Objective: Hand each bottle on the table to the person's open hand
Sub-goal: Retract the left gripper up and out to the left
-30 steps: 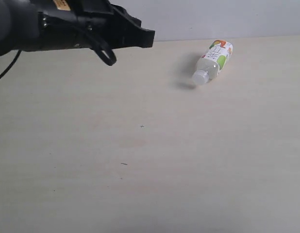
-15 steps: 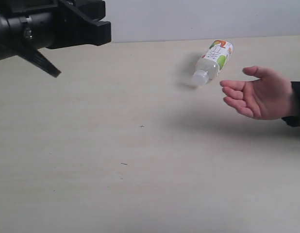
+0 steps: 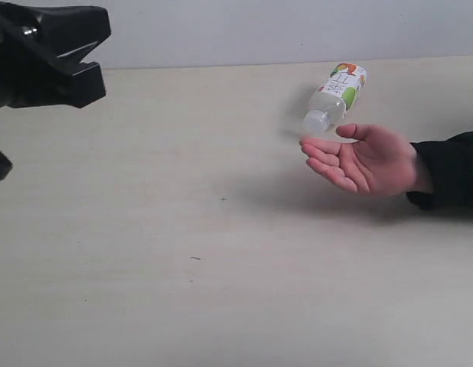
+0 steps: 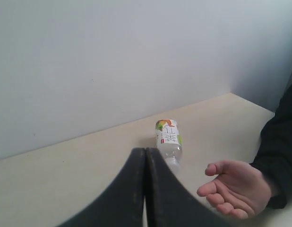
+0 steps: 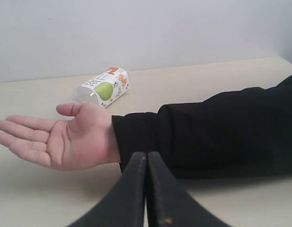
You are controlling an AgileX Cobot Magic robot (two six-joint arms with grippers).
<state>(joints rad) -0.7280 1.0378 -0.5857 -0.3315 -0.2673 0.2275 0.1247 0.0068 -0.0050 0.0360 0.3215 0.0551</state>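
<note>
Bottle (image 3: 337, 98) lay on its side on the table (image 3: 221, 290), just beside the open hand (image 3: 363, 160). My left gripper (image 4: 145, 152) and right gripper (image 5: 146, 156) were closed, empty.

A plain, pale grey-white wall (image 3: 298, 30) fills the background, smooth and evenly lit. In the left wrist view it meets a slightly bluer side wall (image 4: 266, 52) at a vertical corner. A black sleeve (image 3: 451, 164) extends from the right edge of the exterior view, its cuff at the wrist; the cloth is matte with soft folds. A faint grey shadow (image 3: 336, 205) lies beneath it.
</note>
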